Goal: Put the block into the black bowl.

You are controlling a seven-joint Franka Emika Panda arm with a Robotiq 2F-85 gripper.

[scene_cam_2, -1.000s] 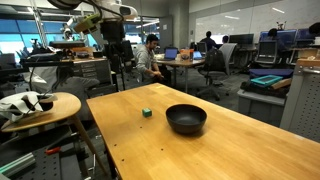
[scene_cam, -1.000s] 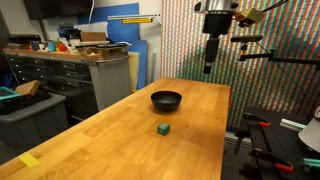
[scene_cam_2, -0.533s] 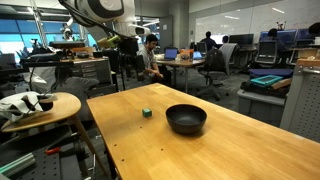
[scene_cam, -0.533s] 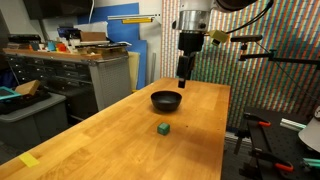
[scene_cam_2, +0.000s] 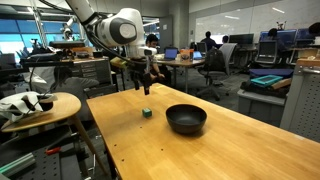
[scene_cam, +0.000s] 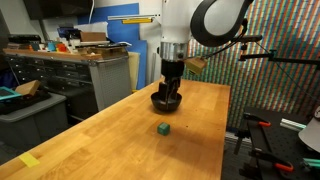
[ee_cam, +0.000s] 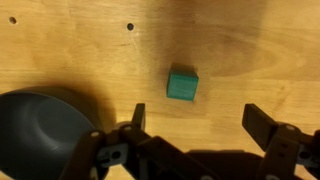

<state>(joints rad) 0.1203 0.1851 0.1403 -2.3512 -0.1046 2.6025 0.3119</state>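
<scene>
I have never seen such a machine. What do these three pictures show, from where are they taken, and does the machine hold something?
The white machine is a robot arm with a two-finger gripper at its end. Two pictures come from cameras standing at different places in the room. The third comes from a camera on the wrist, looking down past the dark fingers. On the wooden table lie a small green cube and a round black bowl, apart from each other. The gripper hangs open above the table near the cube and holds nothing.
</scene>
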